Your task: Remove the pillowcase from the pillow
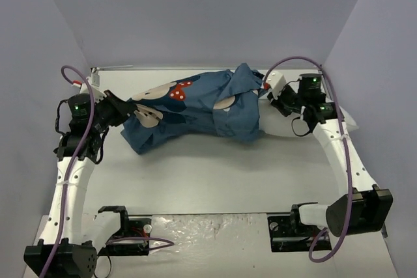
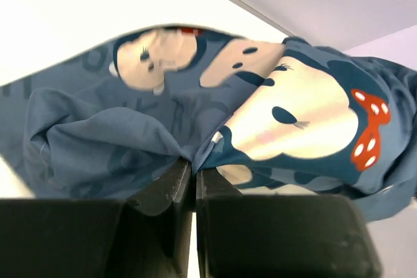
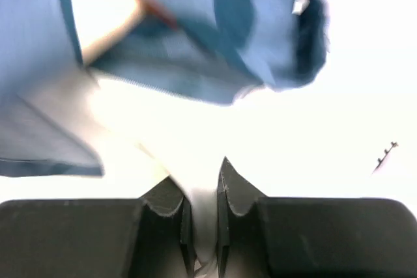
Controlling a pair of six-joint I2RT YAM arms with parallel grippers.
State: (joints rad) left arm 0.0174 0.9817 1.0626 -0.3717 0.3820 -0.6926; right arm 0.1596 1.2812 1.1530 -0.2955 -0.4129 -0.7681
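The dark-blue pillowcase (image 1: 195, 112) with cartoon mouse faces lies across the far half of the table, bunched over the pillow. My left gripper (image 1: 124, 107) is shut on a fold at its left end; the left wrist view shows the cloth (image 2: 215, 115) pinched between the jaws at my left gripper (image 2: 194, 164). The white pillow (image 1: 277, 128) pokes out at the right end. My right gripper (image 1: 272, 99) is shut on a white corner of the pillow (image 3: 189, 141), seen between the jaws at my right gripper (image 3: 204, 180). The pillowcase's edge (image 3: 195, 63) hangs just beyond.
Purple walls close in the table (image 1: 215, 174) on the left, back and right. The two arm bases (image 1: 124, 226) stand at the near edge, with purple cables looping over both arms.
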